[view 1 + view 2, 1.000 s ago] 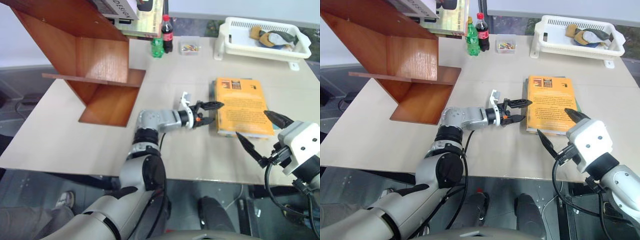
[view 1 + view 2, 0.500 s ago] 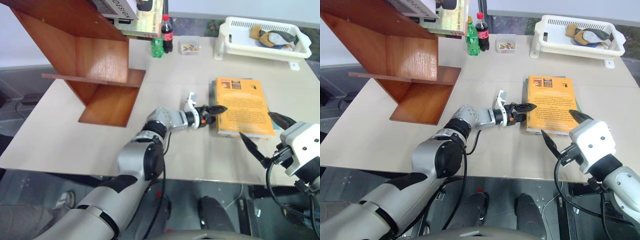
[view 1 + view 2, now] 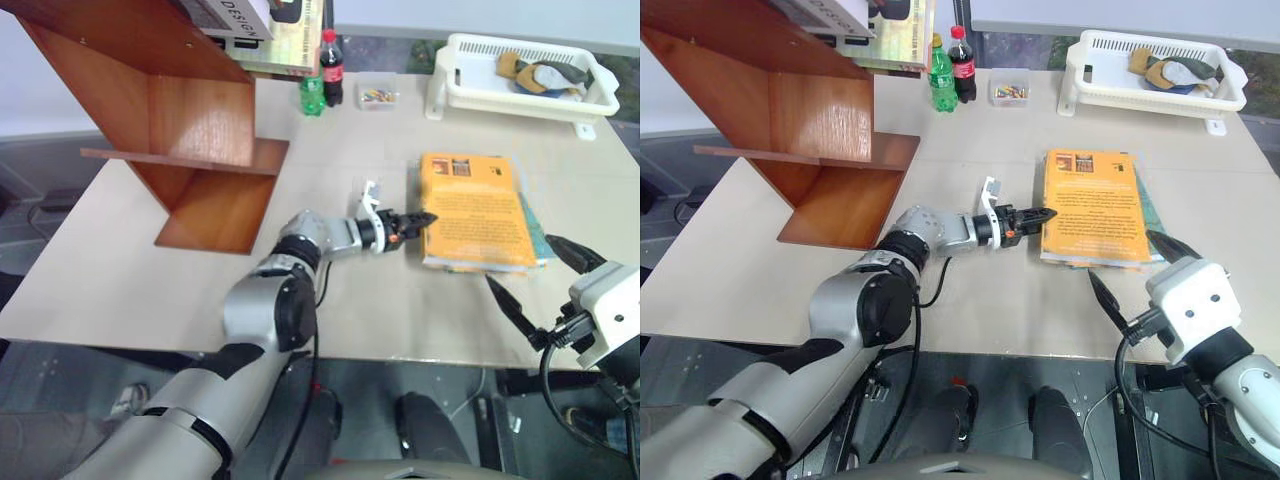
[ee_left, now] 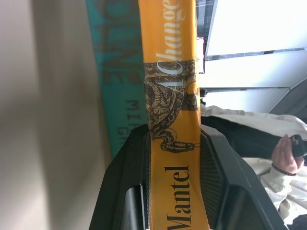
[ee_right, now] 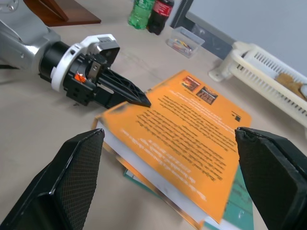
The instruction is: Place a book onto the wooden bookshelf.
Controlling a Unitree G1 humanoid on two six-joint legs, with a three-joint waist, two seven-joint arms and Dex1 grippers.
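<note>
The thick orange-yellow paperback book (image 3: 475, 210) lies flat on the pale table (image 3: 130, 270), on top of a thinner teal-green book (image 4: 112, 76), well to the right of the large reddish-brown wooden bookshelf (image 3: 185, 120), which stands at the table's far left corner with its lower board bare. The left hand (image 3: 1025, 217) reaches level to the book's spine side, and its 2 black fingers (image 4: 129, 191) sit narrowed on either side of the lettered spine, pressed against it; the grip looks taken or nearly so, yet the book is not lifted. The right hand (image 5: 168, 167) hovers just beside the book's near edge, spread wide and holding nothing. So the task appears to be at its start: the grasp is forming, while lifting the book, carrying it across to the bookshelf and setting it on a board are all left.
</note>
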